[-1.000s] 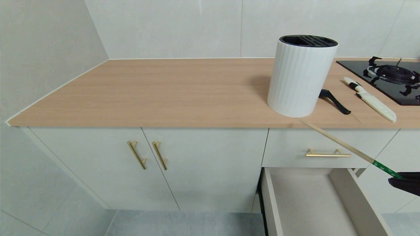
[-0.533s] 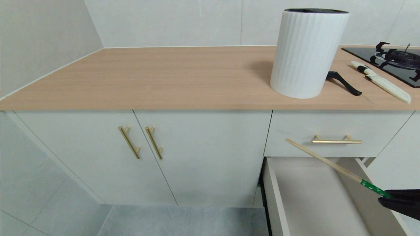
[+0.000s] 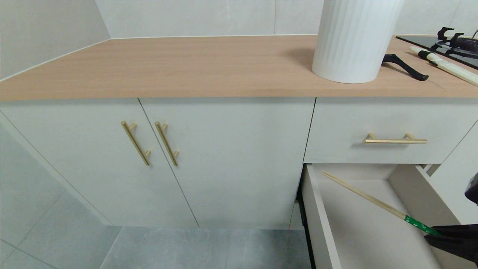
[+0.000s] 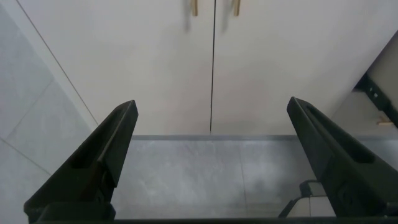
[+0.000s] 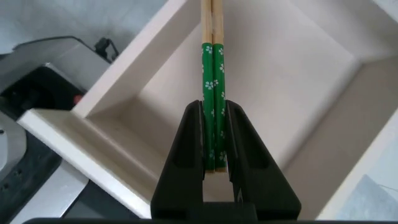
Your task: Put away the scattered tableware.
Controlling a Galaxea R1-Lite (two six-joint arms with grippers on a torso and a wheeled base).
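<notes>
My right gripper [image 3: 442, 235] [image 5: 212, 146] is shut on the green, flower-printed end of a pair of wooden chopsticks [image 3: 373, 202] [image 5: 211, 74]. The sticks slant out over the open lower drawer [image 3: 317, 209] [image 5: 298, 81], their tips above its back left part. My left gripper [image 4: 211, 162] stands open with nothing between its fingers, low in front of the cabinet doors above the grey floor. On the counter lie a cream-bladed knife [image 3: 446, 65] and a black-handled utensil [image 3: 405, 66] next to a white ribbed holder [image 3: 354, 41].
The upper drawer with a gold handle [image 3: 396, 141] is shut just above the open one. Two cabinet doors with gold handles [image 3: 149, 143] [image 4: 214, 7] stand to the left. A black stove [image 3: 455, 43] sits at the counter's far right.
The head view has sunk, so the counter rides higher in the picture. My right gripper has lowered the chopsticks a little over the open drawer.
</notes>
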